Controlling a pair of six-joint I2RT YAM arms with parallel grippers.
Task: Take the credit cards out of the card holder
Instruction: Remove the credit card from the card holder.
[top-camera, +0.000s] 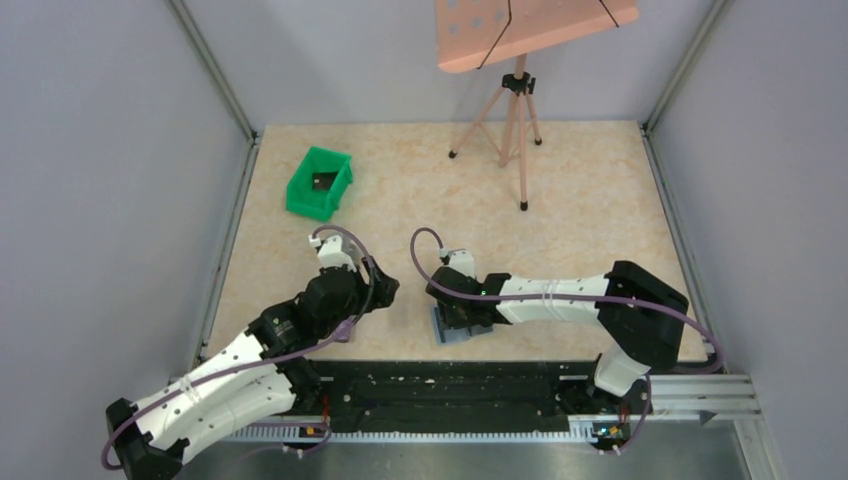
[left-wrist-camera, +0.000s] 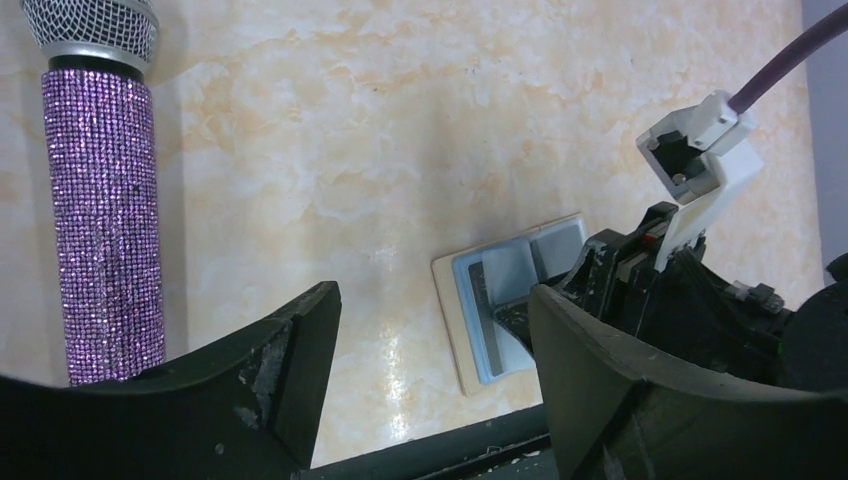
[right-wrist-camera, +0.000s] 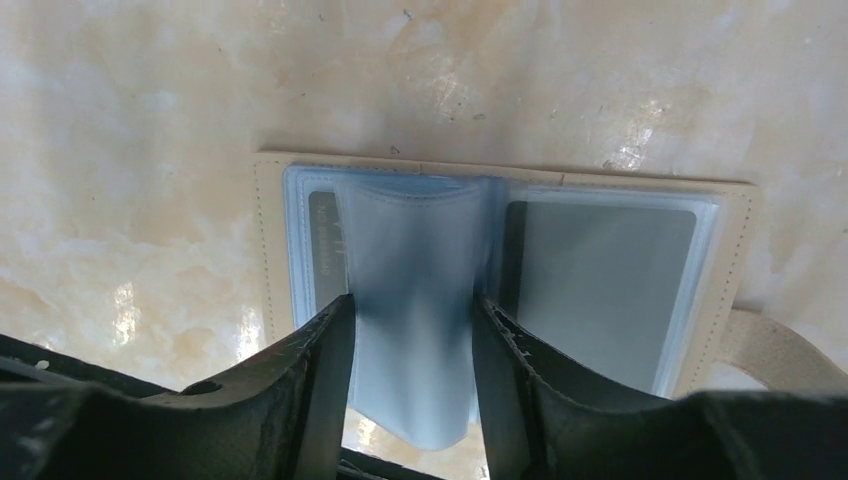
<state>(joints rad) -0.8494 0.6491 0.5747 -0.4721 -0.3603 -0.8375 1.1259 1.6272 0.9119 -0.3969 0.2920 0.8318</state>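
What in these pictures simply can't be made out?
- Right wrist view: the cards in the card holder are blurred by cloudy sleeves; no print reads.
- Top view: the right gripper covers most of the holder.
- Top view: the dark thing in the green bin is too small to name.
- Left wrist view: the microphone has its lower end hidden behind the left gripper.
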